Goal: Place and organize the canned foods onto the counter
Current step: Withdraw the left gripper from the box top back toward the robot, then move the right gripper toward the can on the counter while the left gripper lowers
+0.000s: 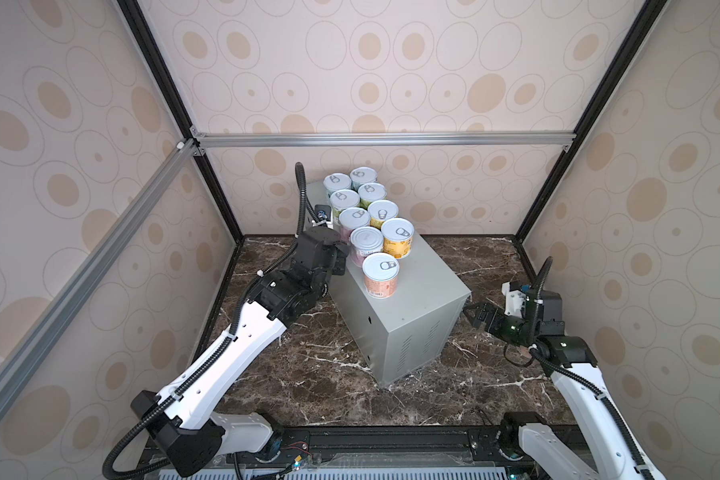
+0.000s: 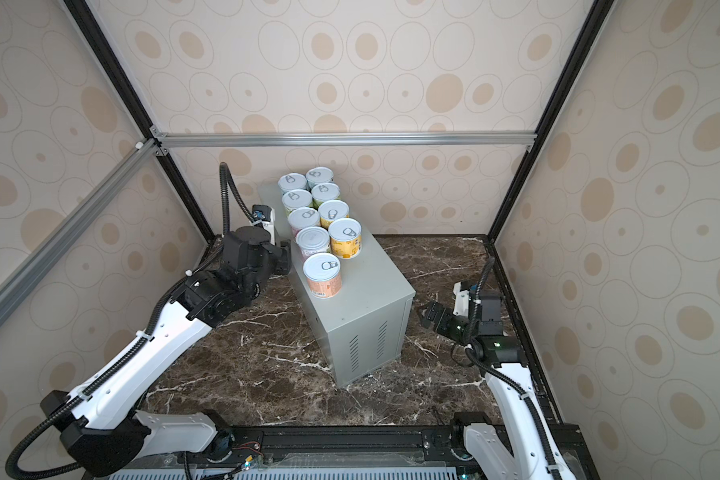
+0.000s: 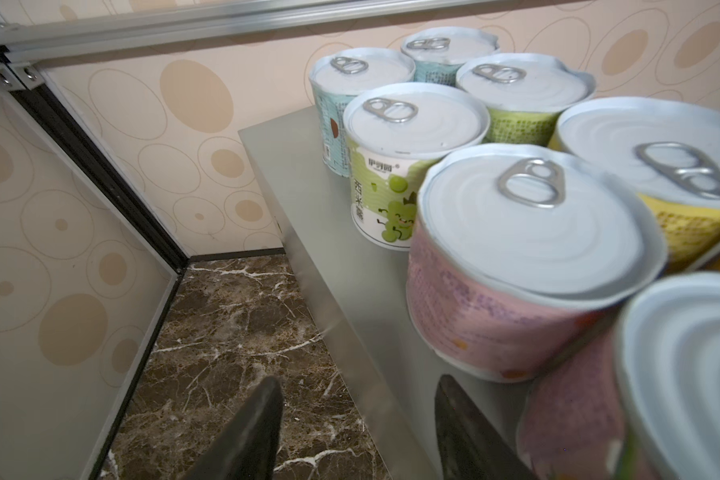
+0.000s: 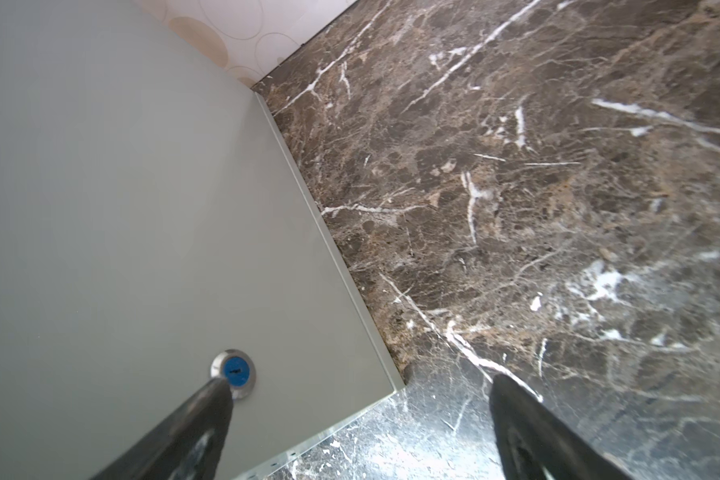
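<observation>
Your left hand (image 3: 358, 380) hangs at the long left edge of the worktop (image 1: 425, 286). Its fingers are apart with nothing between them, one over the marble surface (image 1: 308, 365) and the other over the grey top, just beside the two pink cans (image 3: 516, 324). A narrow bare strip runs along that edge beside the tins. The near quarter of the top, in front of the orange can (image 1: 380, 278), is bare out to both near corners.

Your right hand (image 4: 360, 379) sits low beside the worktop's right side panel, close to its near corner. Its fingers are spread wide and hold nothing. One finger lies in front of a round blue lock (image 4: 233, 372); you cannot tell whether it touches. Open marble lies to the right of the box and in front of it.

The canned foods (image 1: 366, 241) stand upright on the far three quarters of the top, in two close columns running to the back end. Nine show: five in the left column, four in the right. By label you have two teal, two green, two pink, two yellow and one orange.
</observation>
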`<state>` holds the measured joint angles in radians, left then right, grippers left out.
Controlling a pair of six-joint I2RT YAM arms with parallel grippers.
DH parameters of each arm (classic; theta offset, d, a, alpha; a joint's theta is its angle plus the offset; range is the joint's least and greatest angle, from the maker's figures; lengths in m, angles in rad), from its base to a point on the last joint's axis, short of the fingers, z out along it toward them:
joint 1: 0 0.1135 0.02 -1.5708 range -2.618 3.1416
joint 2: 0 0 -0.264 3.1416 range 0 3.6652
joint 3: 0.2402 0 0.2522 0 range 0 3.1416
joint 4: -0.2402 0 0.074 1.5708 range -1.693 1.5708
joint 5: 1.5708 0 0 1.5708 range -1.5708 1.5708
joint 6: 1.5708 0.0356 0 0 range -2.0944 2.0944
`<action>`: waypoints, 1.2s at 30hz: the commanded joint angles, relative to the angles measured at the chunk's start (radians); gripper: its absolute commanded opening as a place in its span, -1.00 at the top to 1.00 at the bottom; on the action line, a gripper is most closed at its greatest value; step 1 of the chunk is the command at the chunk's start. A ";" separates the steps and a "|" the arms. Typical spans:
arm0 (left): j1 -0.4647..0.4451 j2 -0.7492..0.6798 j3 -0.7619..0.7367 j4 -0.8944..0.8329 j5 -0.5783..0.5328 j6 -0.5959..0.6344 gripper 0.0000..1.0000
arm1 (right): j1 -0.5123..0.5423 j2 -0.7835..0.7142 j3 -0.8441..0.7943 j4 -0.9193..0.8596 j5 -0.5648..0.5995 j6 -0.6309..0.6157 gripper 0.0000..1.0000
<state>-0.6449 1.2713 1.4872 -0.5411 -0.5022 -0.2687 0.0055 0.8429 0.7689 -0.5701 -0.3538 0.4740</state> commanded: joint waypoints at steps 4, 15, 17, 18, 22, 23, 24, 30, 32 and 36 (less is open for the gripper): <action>0.005 -0.125 -0.057 -0.053 0.014 -0.038 -0.44 | 0.003 -0.043 0.047 -0.129 0.163 0.032 -0.98; 0.006 -0.352 -0.284 -0.124 0.062 -0.145 -0.98 | 0.001 -0.024 0.066 -0.250 0.381 0.079 -0.97; 0.005 -0.394 -0.337 -0.129 0.073 -0.171 -0.98 | -0.002 -0.014 0.064 -0.255 0.415 0.078 -0.98; 0.006 -0.417 -0.371 -0.127 0.079 -0.184 -0.98 | -0.006 -0.007 0.066 -0.258 0.433 0.079 -0.98; 0.006 -0.491 -0.531 -0.081 0.106 -0.250 -0.98 | -0.039 0.042 0.073 -0.267 0.485 0.088 -0.98; 0.006 -0.505 -0.565 -0.069 0.118 -0.264 -0.98 | -0.049 0.051 0.076 -0.267 0.492 0.090 -0.98; 0.005 -0.521 -0.602 -0.053 0.133 -0.278 -0.98 | -0.061 0.062 0.076 -0.266 0.500 0.093 -0.98; 0.005 -0.557 -0.726 0.017 0.243 -0.263 -0.98 | -0.167 0.090 0.071 -0.277 0.556 0.077 -0.98; 0.006 -0.547 -0.741 0.029 0.262 -0.248 -0.98 | -0.215 0.092 0.059 -0.270 0.542 0.070 -0.98; 0.007 -0.523 -0.768 0.070 0.305 -0.226 -0.98 | -0.319 0.104 0.030 -0.251 0.494 0.053 -0.98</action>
<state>-0.6449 0.7395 0.7261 -0.5278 -0.2436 -0.5083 -0.2684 0.9360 0.8185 -0.8165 0.1524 0.5411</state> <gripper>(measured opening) 0.992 0.988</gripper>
